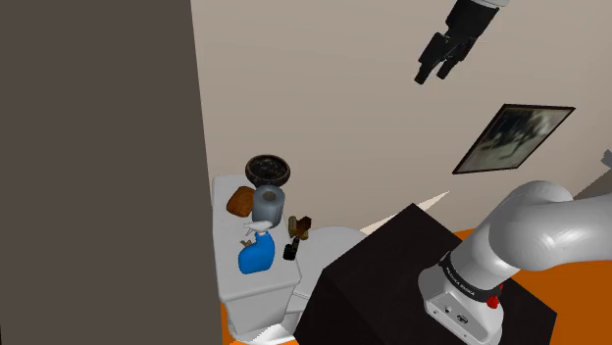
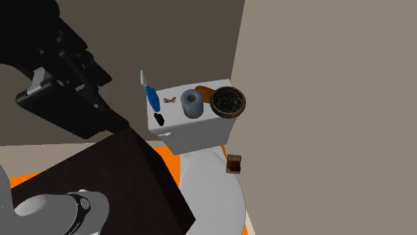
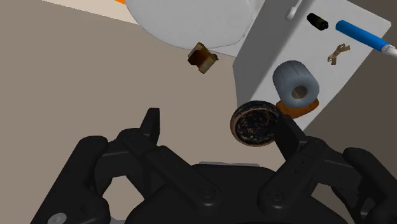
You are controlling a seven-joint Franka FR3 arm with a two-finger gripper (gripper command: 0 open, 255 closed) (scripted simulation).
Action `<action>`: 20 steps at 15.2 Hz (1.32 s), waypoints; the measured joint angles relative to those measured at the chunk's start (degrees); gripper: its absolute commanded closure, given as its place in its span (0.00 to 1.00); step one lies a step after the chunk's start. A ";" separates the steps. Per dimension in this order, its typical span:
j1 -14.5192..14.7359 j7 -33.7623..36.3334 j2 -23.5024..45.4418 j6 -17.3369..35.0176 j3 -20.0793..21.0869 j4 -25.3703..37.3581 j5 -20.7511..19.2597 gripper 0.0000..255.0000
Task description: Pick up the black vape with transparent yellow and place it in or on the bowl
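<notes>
"How was the arm posed?"
"Raised high above the toilet, its gripper [image 1: 434, 73] spread wide, holding nothing."
"And the vape?"
"The black vape [image 2: 159, 119] lay well below on the white cistern lid [image 2: 175, 112], at the end opposite the dark bowl [image 2: 228, 101]. Beige walls [image 1: 324, 88] and an orange floor [image 2: 171, 157] framed it."

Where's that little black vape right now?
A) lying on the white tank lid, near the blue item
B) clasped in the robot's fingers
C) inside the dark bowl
A: the vape lies on the tank lid by the blue item; the gripper is open, well away from it.
</notes>
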 measured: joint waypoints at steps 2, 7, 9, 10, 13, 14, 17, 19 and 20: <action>0.02 0.50 -0.14 0.56 0.25 -0.80 0.21 0.00; 0.40 5.41 -0.90 7.37 2.75 -9.41 2.23 0.00; 0.79 7.84 -1.13 9.88 4.23 -12.56 3.39 0.00; 0.87 8.74 -1.20 10.94 4.68 -13.87 3.81 0.00; 1.55 12.30 -0.04 15.52 6.97 -17.86 5.62 0.00; 1.73 13.39 0.90 17.34 7.66 -18.94 6.17 0.00; 2.56 16.96 3.35 22.32 10.08 -21.94 8.05 0.00; 3.12 19.18 4.80 26.06 11.62 -24.54 9.25 0.00; 3.56 20.44 5.28 27.78 12.52 -25.88 9.99 0.00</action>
